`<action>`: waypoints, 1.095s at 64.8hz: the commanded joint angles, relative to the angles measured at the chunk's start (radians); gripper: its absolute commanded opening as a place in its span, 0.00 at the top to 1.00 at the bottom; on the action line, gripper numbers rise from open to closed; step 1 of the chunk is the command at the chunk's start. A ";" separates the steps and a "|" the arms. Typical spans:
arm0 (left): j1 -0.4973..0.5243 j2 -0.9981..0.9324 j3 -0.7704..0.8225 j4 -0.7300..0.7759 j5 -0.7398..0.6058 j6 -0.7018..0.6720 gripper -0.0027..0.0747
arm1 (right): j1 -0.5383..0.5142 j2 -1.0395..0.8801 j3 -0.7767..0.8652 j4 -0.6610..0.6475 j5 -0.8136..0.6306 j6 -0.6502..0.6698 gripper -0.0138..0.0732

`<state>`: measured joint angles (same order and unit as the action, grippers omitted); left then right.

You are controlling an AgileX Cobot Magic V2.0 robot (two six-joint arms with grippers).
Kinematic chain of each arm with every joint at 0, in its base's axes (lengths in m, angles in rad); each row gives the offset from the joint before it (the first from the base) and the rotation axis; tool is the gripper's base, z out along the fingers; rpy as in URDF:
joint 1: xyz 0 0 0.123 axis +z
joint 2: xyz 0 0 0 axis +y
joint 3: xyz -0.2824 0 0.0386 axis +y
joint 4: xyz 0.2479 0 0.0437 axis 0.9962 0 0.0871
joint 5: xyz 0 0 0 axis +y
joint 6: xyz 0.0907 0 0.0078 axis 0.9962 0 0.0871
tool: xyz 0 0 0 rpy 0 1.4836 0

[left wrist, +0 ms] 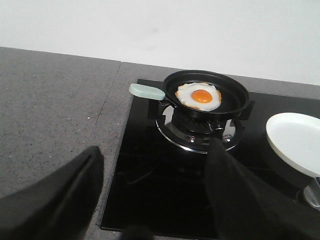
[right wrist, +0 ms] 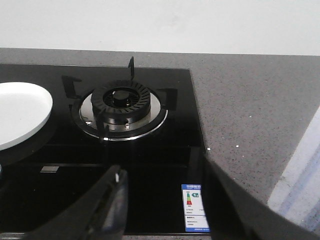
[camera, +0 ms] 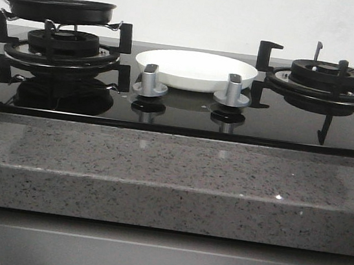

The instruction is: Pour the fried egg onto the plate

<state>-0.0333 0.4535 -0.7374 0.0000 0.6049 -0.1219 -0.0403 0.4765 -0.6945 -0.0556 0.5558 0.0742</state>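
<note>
Nearest in the front view is the speckled grey stone countertop [camera: 170, 184], its front edge running across the whole width. Behind it lies the black glass hob [camera: 179, 116], glossy enough to mirror what stands on it. Two silver control knobs [camera: 149, 83] sit side by side near the middle of the hob, just in front of the plate.

Neither arm shows in the front view; each is seen only from its own wrist camera. The left gripper [left wrist: 155, 195] has its two dark fingers [left wrist: 70, 192] spread wide apart, with nothing between them and nothing touched; it hangs over the near left part of the hob and the countertop beside it, well short of the pan. The right gripper [right wrist: 162, 202] is likewise spread wide and holds nothing, hovering above the near right corner of the hob, where a small energy label [right wrist: 195, 207] is stuck to the glass.

Farther back, the plate [camera: 196, 70] rests on the glass between the two burners. The left burner grate [camera: 61, 45] carries a black frying pan [left wrist: 206, 96] with a pale green handle [left wrist: 146, 91] pointing left. The fried egg [left wrist: 198, 96] lies flat inside the pan, white with an orange yolk at its centre. The right burner [right wrist: 120, 102] stands bare. A plain white wall [camera: 194, 4] closes the scene.
</note>
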 commanded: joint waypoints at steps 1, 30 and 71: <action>-0.005 0.015 -0.035 -0.018 -0.086 -0.010 0.37 | -0.007 0.013 -0.028 -0.019 -0.081 -0.008 0.39; -0.005 0.015 -0.035 -0.018 -0.086 -0.010 0.48 | -0.006 0.030 -0.032 -0.017 -0.090 -0.008 0.38; -0.005 0.015 -0.035 -0.018 -0.086 -0.010 0.49 | 0.390 0.613 -0.420 0.154 0.081 -0.127 0.17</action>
<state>-0.0333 0.4535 -0.7374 -0.0096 0.6049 -0.1219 0.3268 1.0186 -1.0231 0.0919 0.6628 -0.0431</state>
